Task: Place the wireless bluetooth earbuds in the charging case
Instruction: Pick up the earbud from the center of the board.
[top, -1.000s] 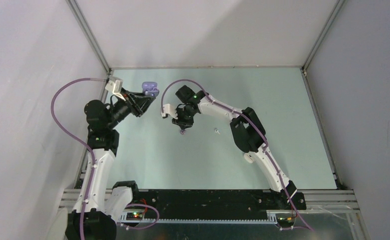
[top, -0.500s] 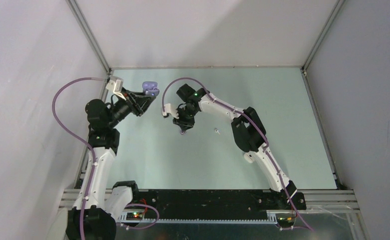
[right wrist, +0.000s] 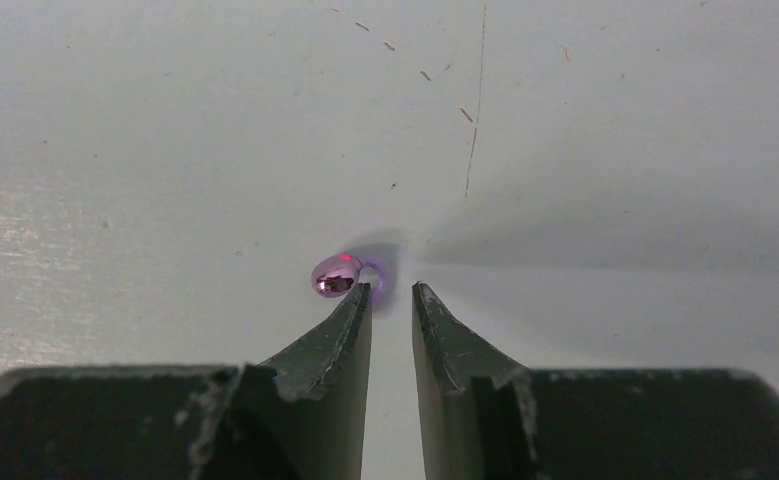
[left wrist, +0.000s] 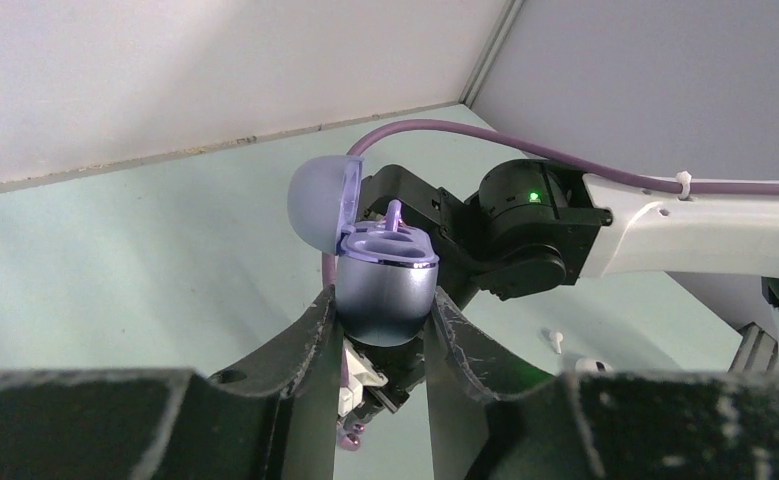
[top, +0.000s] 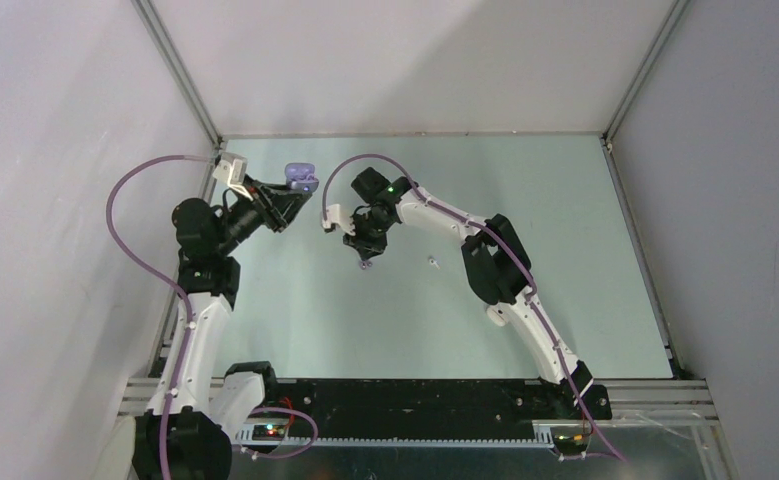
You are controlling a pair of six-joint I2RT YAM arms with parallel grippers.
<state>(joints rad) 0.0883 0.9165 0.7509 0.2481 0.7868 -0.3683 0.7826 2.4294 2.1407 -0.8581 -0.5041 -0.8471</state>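
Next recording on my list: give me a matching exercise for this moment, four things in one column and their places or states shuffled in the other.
Things
1. charging case
2. case lid
3. pale purple earbud
4. white earbud

Places or states
A. alone on the table, touched by nothing
B. swung open
C. clamped by the left end effector
D. on the table, right at the tip of the right end effector

Pairs: 1-C, 2-B, 3-D, 4-A
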